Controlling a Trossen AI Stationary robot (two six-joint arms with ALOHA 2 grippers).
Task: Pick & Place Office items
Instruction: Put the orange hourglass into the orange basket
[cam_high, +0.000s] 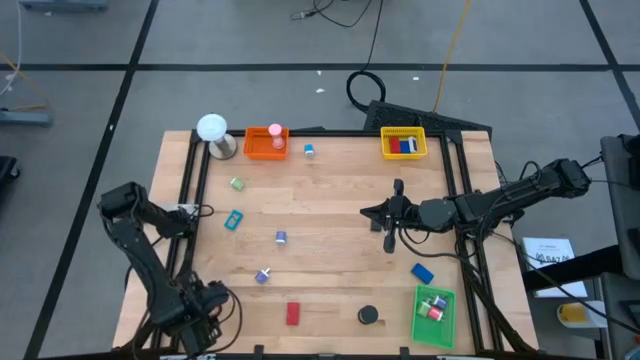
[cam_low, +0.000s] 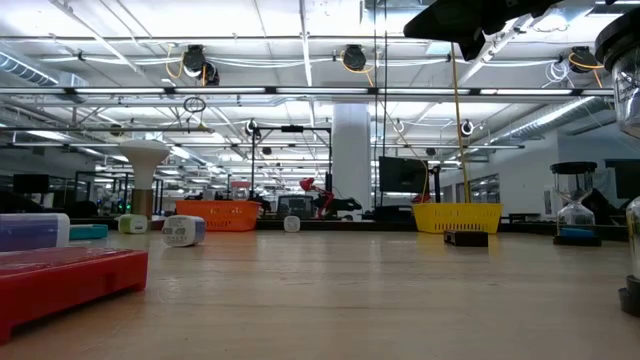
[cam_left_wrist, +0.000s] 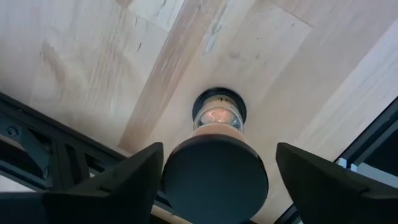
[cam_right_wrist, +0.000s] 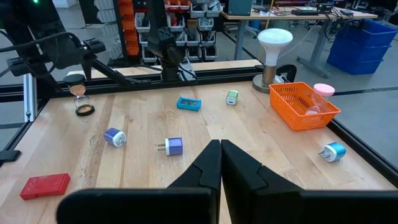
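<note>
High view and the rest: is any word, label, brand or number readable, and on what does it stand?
None can be read.
White sheet right of the table, high view: carries dark print, too small to read.
Charger plug on the table, low view: dark marks on its face, too blurred to read.
Red block, blue block, orange tray: no lettering visible.

A grey tiled floor (cam_high: 250, 40) surrounds the wooden tabletop (cam_high: 330, 210); beyond it, a white column (cam_low: 351, 160) rises beneath ceiling strip lights (cam_low: 110, 110).
</note>
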